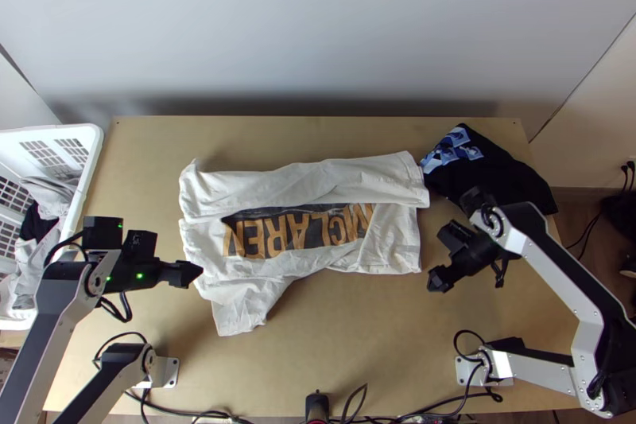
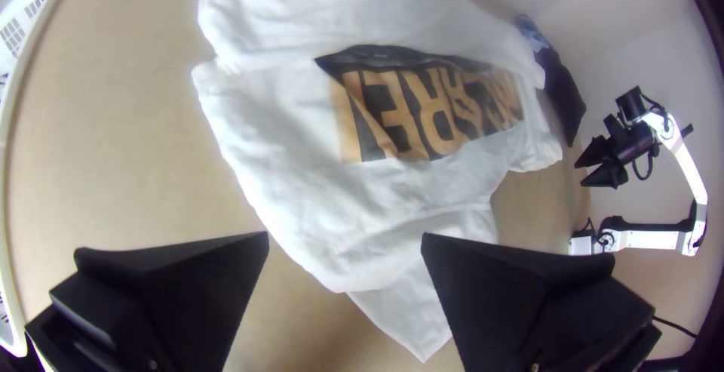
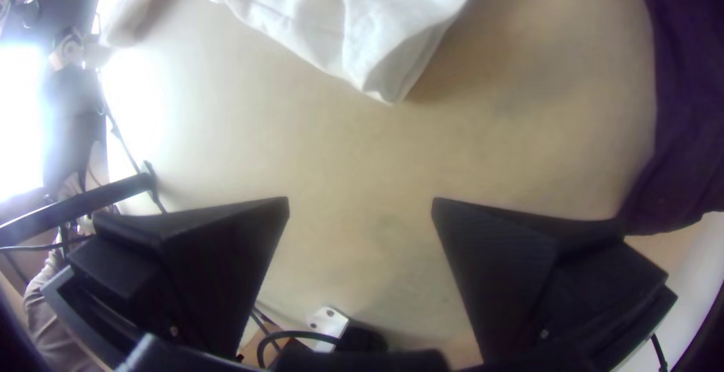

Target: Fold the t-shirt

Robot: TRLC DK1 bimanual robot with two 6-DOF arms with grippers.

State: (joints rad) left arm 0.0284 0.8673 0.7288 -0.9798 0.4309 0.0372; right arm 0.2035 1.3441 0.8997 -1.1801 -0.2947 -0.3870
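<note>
At left, the left claw (image 2: 345, 235) is spread beside the white t-shirt (image 1: 278, 266); catching one layer could pull the folds open. The shirt lies mid-frame on the bench (image 1: 358, 344), partly folded, and its lower-left flap (image 1: 238, 314) might crumple if tucked unevenly. At right, the spread right claw (image 3: 360, 199) could snag the dark garment (image 1: 501, 177).

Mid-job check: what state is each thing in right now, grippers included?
T-shirt: part folded, far side turned in, print partly visible, one part jutting toward the near edge at left.
Left gripper: open, empty.
Right gripper: open, empty.
Dark cloth: bunched at the table's far right.
Basket: holding clothes.
Clothes: loosely heaped.
</note>
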